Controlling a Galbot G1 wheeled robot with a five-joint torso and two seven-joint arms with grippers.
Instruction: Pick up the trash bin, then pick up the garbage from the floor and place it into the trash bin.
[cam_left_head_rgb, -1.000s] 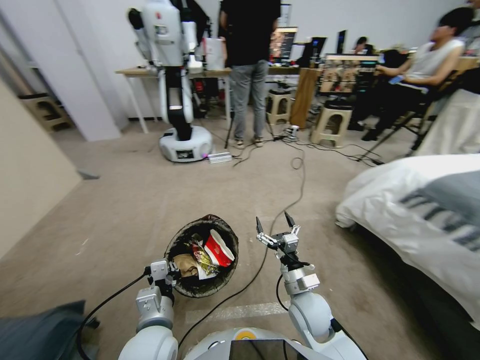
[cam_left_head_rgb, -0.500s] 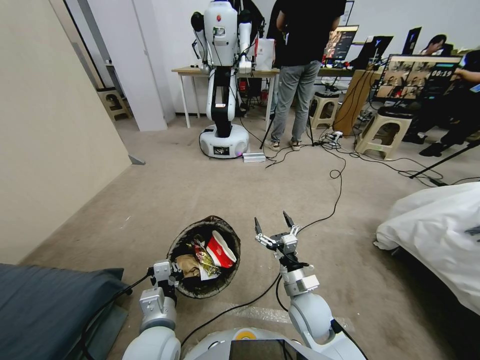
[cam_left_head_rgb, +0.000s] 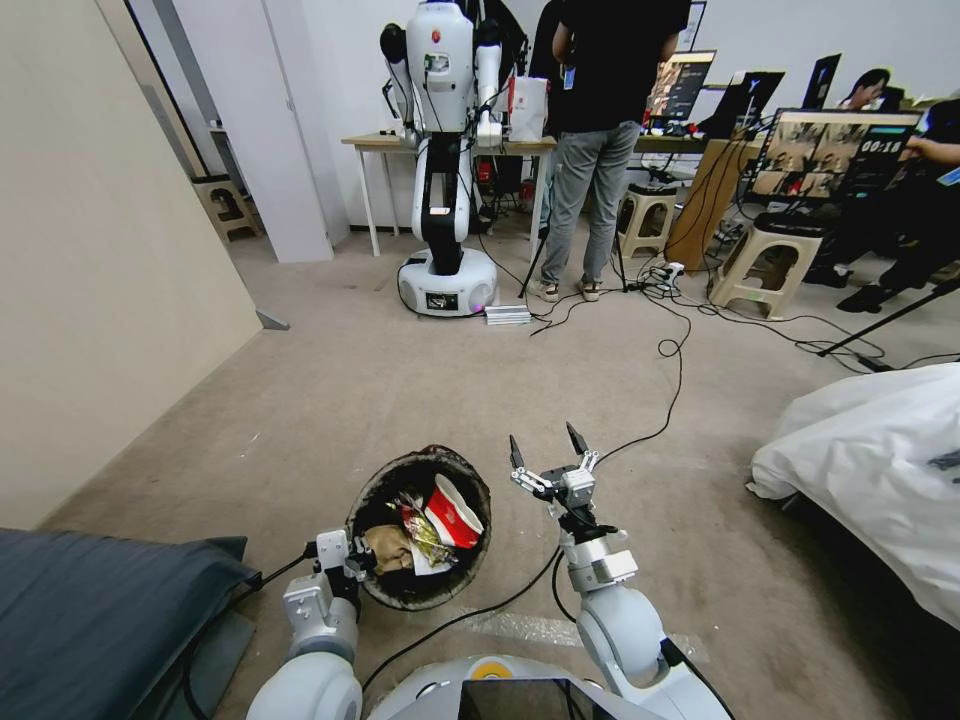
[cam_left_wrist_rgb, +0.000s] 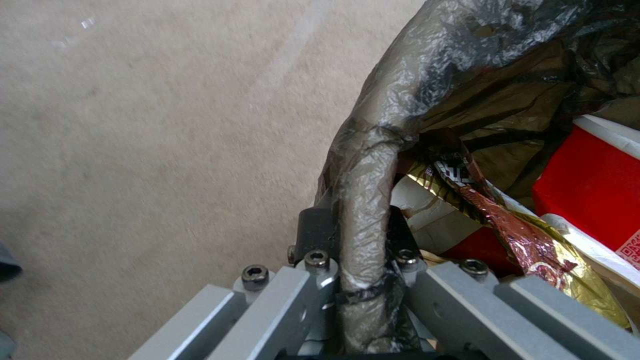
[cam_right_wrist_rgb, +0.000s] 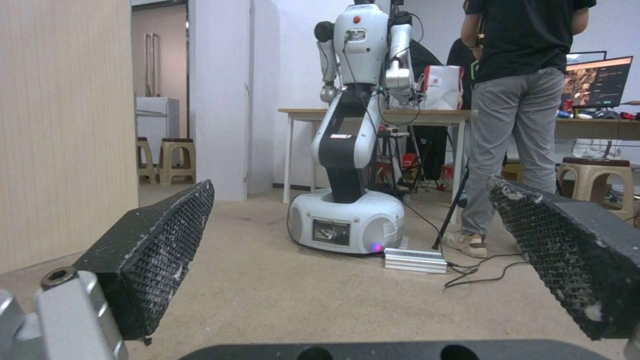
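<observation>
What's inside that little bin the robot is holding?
The trash bin, gripped at its rim by the left gripper, holds a red-and-white packet, a shiny gold wrapper and a brown paper bag. Anything beneath them is covered.

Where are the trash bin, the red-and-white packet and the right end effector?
trash bin (cam_left_head_rgb: 470, 478): head view, bag-covered rim.
red-and-white packet (cam_left_head_rgb: 452, 518): head view, red side, inside the bin.
right end effector (cam_left_head_rgb: 547, 446): head view, midway between open fingertips.

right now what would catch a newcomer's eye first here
The trash bin, black-lined and stuffed with a red-and-white snack packet, hangs low in front, its rim pinched by the left gripper. Beside it the right gripper is open and empty. Across the carpet stands another white robot.
</observation>
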